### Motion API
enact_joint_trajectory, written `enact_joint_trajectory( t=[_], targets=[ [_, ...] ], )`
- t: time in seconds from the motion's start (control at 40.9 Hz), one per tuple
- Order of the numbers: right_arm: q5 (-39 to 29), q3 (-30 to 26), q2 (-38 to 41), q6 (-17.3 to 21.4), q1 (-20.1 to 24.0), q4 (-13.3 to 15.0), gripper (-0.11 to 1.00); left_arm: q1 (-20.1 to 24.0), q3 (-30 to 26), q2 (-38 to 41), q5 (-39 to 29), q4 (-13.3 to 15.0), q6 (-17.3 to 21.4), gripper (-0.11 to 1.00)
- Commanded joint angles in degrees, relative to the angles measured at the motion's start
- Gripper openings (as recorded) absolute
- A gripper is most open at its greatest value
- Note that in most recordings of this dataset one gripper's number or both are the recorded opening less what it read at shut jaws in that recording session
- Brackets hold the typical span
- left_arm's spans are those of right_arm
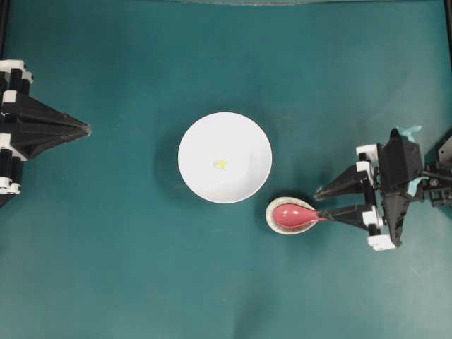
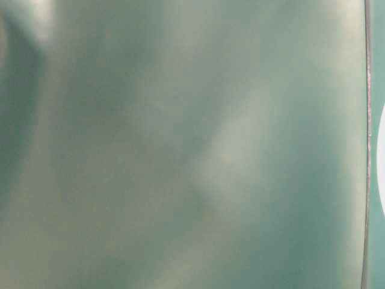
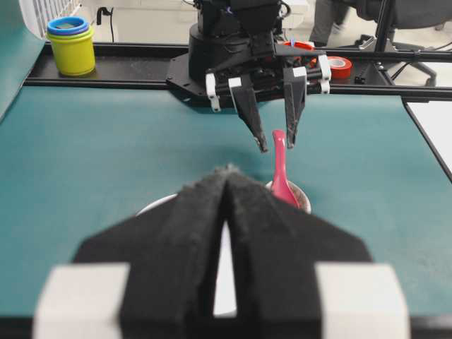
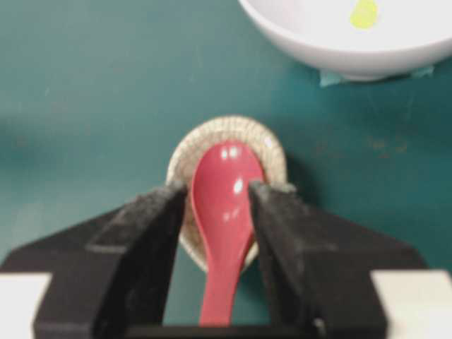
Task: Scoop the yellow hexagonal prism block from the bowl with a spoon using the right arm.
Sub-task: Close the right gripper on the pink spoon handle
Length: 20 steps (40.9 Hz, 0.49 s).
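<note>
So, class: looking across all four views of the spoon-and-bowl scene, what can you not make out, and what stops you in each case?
- Table-level view: almost wholly blur; only a sliver of the round white bowl, cut by the right edge.
- Left wrist view: the closed black left gripper hides most of the bowl; the block is unseen.
- Overhead view: tiny yellow block is too small to show its facets.
- Right wrist view: open right gripper straddles the glossy pinkish-red spoon; contact unclear.

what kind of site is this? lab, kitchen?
Likely a robotics lab: a teal mat-covered table framed by black rails, stacked yellow and blue plastic cups beside it, and black office chair bases behind.
</note>
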<state>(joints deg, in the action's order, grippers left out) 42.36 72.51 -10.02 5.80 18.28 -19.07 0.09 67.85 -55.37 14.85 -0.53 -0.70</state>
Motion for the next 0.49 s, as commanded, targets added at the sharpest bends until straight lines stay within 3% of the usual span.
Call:
enact_joint_trajectory(
  t=[0.0,0.196,0.465],
  targets=[
    [1.8,-0.4,1.3,-0.1,1.6,-1.9,0.48,0.0,-1.6,0.5,0.3,-0.2,-0.1,-0.01],
    [2.8,-0.4,4.2,-0.1,3.4,-5.2,0.48,-0.1,-1.6,0.5,0.3,-0.1,-0.1,-0.01],
    [2.5,0.0,5.9,-0.1,3.5,-5.8,0.48,-0.1,-1.5,0.5,0.2,-0.2,-0.1,-0.01]
  ],
)
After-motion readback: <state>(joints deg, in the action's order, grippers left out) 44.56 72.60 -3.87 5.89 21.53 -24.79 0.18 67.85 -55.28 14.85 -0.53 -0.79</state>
